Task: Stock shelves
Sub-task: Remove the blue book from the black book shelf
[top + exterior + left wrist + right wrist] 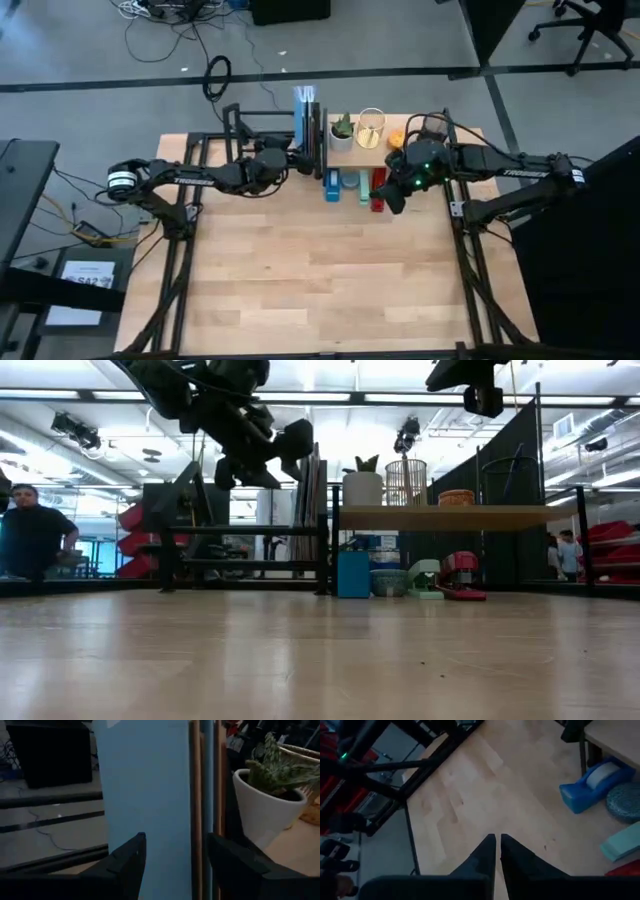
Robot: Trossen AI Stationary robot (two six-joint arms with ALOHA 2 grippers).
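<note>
The black rack [262, 140] stands at the far edge of the counter [320, 280], toward 11 o'clock from the counter's middle, and the wooden plank shelf [400, 150] sits just beside it toward 1 o'clock. Upright books [307, 125] lean at the rack's end nearest the plank shelf. The left tool [297, 157] is at those books; in the left wrist view its two fingers [125, 862] stand apart on either side of the blue book [145, 795] and the thin spines beside it, though I cannot tell whether they press on it.

On the plank shelf stand a potted plant [342, 131], a wire basket [371, 128] and an orange object [397, 138]. Under it on the counter sit a blue tape dispenser [331, 186], a teal item [365, 187] and a red stapler [379, 190].

The right tool [393, 195] hangs above the counter at the red stapler's side, its fingers [485, 857] closed together with nothing between them.

In the low view a person [32, 535] stands in the room beyond, at 9 o'clock.
</note>
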